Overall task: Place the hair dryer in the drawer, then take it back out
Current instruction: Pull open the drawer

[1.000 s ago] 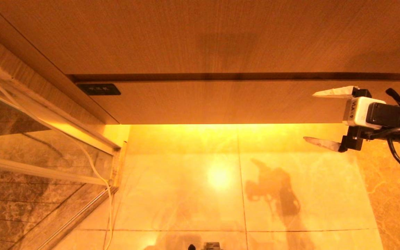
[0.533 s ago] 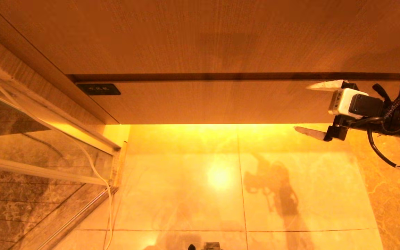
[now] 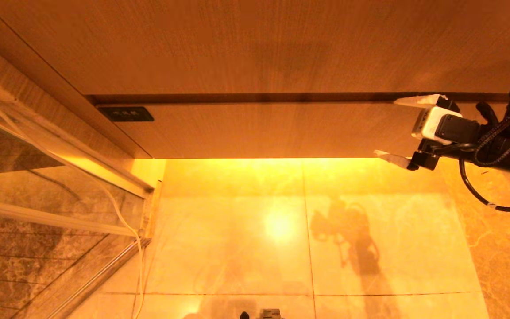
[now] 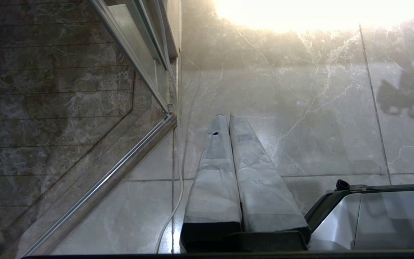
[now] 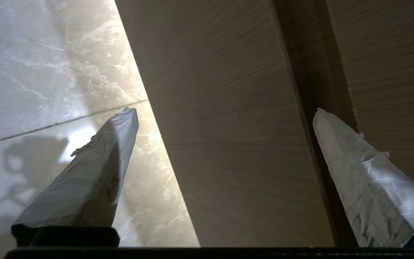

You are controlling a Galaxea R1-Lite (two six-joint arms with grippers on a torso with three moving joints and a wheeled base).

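Observation:
The drawer point(image 3: 272, 130) is a wide light wood front with a small dark label point(image 3: 125, 114) at its left end, and it stands shut. My right gripper point(image 3: 385, 127) is open near the drawer's right end. Its upper finger lies against the dark gap above the front and the lower one by the bottom edge. In the right wrist view the drawer front point(image 5: 228, 144) fills the space between the fingers of that gripper point(image 5: 225, 113), and nothing is held. My left gripper point(image 4: 225, 117) hangs shut over the floor, parked. The hair dryer is out of view.
A plain wood panel point(image 3: 255, 44) sits above the drawer. A glass partition with a metal frame point(image 3: 38, 221) stands at the left, and a white cable point(image 3: 137, 261) runs down beside it. Glossy marble floor point(image 3: 237, 230) lies below the drawer.
My right gripper has moved a little to the left, straddling the height of the drawer's front. It has stayed open. The drawer has not moved.

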